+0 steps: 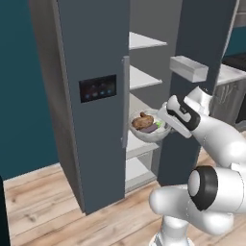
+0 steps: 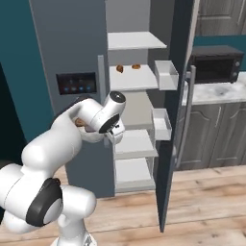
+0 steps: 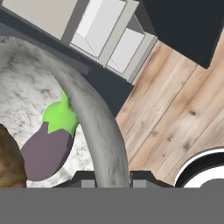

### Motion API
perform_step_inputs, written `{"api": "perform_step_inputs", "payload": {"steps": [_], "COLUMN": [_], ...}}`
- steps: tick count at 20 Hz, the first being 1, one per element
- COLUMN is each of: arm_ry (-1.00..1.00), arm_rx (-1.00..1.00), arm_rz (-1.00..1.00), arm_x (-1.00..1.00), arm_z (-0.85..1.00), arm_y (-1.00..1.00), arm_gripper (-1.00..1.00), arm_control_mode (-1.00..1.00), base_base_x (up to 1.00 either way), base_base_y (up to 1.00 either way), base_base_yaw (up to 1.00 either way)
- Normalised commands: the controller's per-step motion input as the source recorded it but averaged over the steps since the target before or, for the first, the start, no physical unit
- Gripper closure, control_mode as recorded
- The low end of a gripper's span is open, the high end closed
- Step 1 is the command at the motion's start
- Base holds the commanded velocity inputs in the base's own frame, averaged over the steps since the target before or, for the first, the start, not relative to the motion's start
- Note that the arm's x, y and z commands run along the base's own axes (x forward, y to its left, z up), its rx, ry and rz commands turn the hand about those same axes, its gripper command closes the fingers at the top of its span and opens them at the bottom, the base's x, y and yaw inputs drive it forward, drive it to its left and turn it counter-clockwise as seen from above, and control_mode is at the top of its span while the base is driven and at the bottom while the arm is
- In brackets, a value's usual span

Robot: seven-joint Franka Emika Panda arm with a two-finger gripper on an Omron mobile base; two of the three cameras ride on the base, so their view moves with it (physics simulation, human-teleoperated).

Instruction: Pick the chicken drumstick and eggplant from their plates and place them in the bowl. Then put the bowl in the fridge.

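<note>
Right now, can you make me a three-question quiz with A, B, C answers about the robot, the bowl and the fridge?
1. Where is the bowl?
A. on the floor
B. held up at the open fridge, by its shelves
C. on the counter by the oven

2. What colour is the eggplant's end?
A. green
B. red
C. blue

3. What is the gripper doing?
A. hanging open over a plate
B. pulling the fridge handle
C. shut on the bowl's rim

Answers:
1 B, the left base view shows the bowl in the air in front of the white shelves.
2 A, the hand view shows a bright green cap on the purple piece, beside the chicken drumstick.
3 C, the hand view shows the rim running down between the two fingertips.
</note>
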Motion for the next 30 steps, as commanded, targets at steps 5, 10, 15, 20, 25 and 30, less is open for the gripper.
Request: {"api": "perform_step_inputs", "payload": {"steps": [5,10,15,20,25,30], "arm_ry": [0.0,0.0,0.0,0.0,0.0,0.0], "arm_rx": [0.0,0.0,0.0,0.0,0.0,0.0], "arm_rz": [0.0,0.0,0.0,0.0,0.0,0.0], "arm_x": [0.0,0.0,0.0,0.0,0.0,0.0], "arm_z": [0.0,0.0,0.0,0.0,0.0,0.0], "arm_y": [0.0,0.0,0.0,0.0,0.0,0.0], "arm_gripper": [1.0,1.0,1.0,1.0,1.0,1.0], "arm_control_mode": [1.0,1.0,1.0,1.0,1.0,1.0], "base_base_x": [0.49,0.47,0.47,0.39,0.39,0.43], "base_base_y": [0.13,0.08,0.0,-0.03,-0.09,-0.06], "base_base_yaw": [-0.03,-0.13,-0.12,-0.24,-0.2,-0.12]}}
